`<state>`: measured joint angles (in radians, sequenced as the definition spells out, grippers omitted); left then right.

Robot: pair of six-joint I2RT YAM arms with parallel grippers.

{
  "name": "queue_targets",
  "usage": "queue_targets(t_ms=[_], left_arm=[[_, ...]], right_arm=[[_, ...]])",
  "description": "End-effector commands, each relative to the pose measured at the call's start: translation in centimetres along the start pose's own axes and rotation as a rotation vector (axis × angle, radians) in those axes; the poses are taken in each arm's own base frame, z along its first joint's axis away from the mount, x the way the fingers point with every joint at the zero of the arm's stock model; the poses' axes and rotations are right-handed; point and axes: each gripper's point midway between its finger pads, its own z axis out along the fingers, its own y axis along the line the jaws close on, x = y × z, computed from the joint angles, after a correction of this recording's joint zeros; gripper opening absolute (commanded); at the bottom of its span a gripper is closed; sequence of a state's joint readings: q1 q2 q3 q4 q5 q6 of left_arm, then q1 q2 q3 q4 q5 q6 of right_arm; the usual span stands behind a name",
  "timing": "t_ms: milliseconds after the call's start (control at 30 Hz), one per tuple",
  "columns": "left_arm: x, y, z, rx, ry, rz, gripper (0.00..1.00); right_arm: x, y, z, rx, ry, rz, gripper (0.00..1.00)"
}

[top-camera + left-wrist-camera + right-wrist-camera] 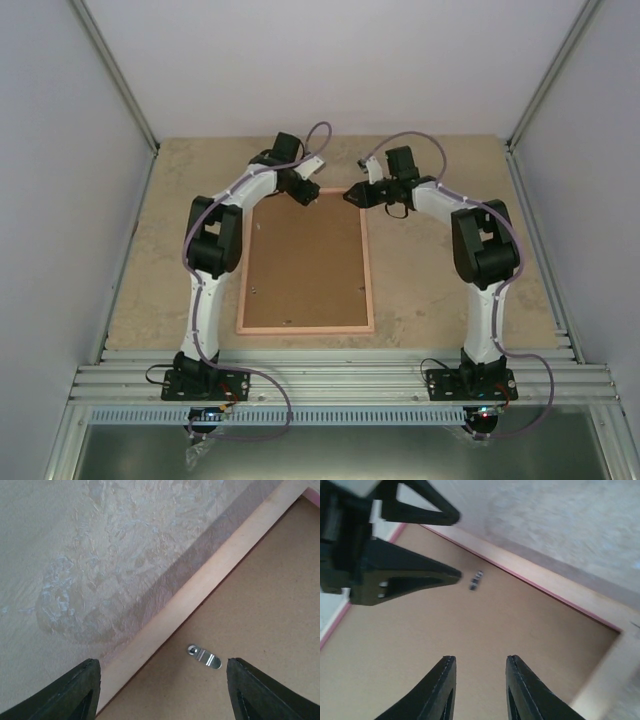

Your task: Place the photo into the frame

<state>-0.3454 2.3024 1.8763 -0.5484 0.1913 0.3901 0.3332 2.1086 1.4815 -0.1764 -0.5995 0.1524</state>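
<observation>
Left pincer (162, 667) is spread wide with nothing between its fingers. You can see straight down past both black fingertips to what's underneath. Right pincer (481, 660) is open too, but only by a narrow gap, and it isn't holding anything either. Both are up at the far end of the frame, the left one over the far rail and the right one by the far-right corner. They're close together, so the left pincer's fingers fill the upper left of the right wrist view. I can't tell whether either one actually touches anything below.

The bench (440, 290) is a pale, mottled, stone-looking surface with blank white walls on three sides.

The frame (305, 328) lies flat on it between the two arms, back side up. Its long sides run away from the arm bases and its near short end sits close to the front edge of the bench. It's a thin pink rectangle, and the rail looks more pale peach up close.

The plain brown backing board (305, 260) sits inside the frame and fills the whole opening.

On the board, just inside the far rail, there's a little metal turn clip (204, 656) lying flat. In the left wrist view it sits between the two fingertips, closer to the right-hand one.
</observation>
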Motion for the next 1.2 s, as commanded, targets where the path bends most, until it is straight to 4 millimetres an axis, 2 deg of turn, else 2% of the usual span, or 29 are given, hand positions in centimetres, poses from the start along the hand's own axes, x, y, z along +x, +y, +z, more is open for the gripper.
queue_targets(t_ms=[0, 67, 233, 333, 467, 633, 867, 967, 1167], left_arm=[[-0.2, 1.8, -0.7, 0.056, -0.026, 0.033, 0.71], [0.2, 2.0, -0.8, 0.099, -0.026, 0.058, 0.71], [1.5, 1.2, 0.0, 0.155, -0.004, 0.149, 0.70], [1.9, 1.2, 0.8, 0.171, 0.008, 0.155, 0.71], [1.7, 1.1, 1.7, 0.191, -0.001, 0.148, 0.71], [2.2, 0.7, 2.6, 0.215, 0.010, 0.167, 0.71], [3.3, -1.2, 3.1, 0.278, 0.040, 0.219, 0.71], [3.9, -1.5, 3.4, 0.289, 0.054, 0.213, 0.71], [3.4, -1.2, 4.9, 0.217, 0.061, 0.207, 0.67]], right_arm=[[-0.6, 2.7, 1.5, -0.090, 0.002, -0.014, 0.28], [-0.1, 3.0, 2.5, -0.105, 0.015, 0.015, 0.25], [1.3, 2.9, 4.6, -0.111, 0.044, 0.059, 0.19], [2.6, 1.9, 5.6, -0.092, 0.073, 0.105, 0.16], [5.0, 0.0, 6.5, -0.022, 0.119, 0.162, 0.07], [7.1, -0.9, 6.7, 0.021, 0.162, 0.205, 0.06], [7.3, -1.2, 6.5, 0.033, 0.170, 0.207, 0.06], [7.2, -1.4, 6.4, 0.032, 0.166, 0.212, 0.06], [7.2, -1.5, 6.3, 0.026, 0.164, 0.220, 0.06]])
